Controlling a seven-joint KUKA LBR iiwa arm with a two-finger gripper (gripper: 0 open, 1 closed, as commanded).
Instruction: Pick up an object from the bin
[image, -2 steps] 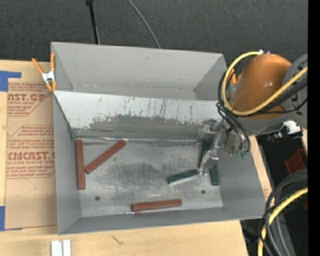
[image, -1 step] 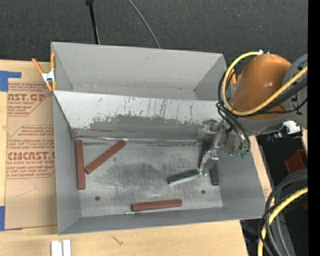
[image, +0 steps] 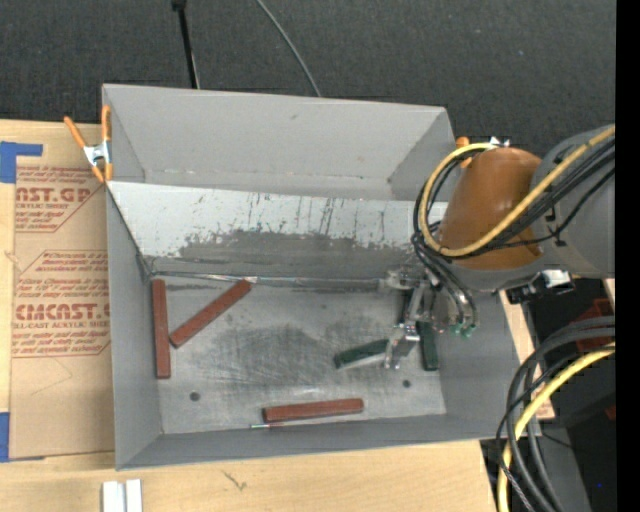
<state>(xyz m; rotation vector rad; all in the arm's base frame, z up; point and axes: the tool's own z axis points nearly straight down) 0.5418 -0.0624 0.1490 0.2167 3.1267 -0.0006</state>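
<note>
Your pincer (image: 402, 350) is low over the bin floor towards the right side, and from this angle you cannot tell whether it is open or closed. Its tip meets the right end of a dark green strip (image: 360, 354) that lies flat and points left. A second dark green piece (image: 430, 350) stands just beside the pincer on its right. Further out, a brown stick (image: 312, 409) lies along the front wall, and two more, one upright (image: 160, 328) and one slanted (image: 210, 312), lie close together at the left of the bin (image: 300, 140). This looks like the grasp itself, at the green strip. Next you would want a firm hold on that strip's end, then a straight lift, watching that the thin strip does not slip or pivot.
</note>
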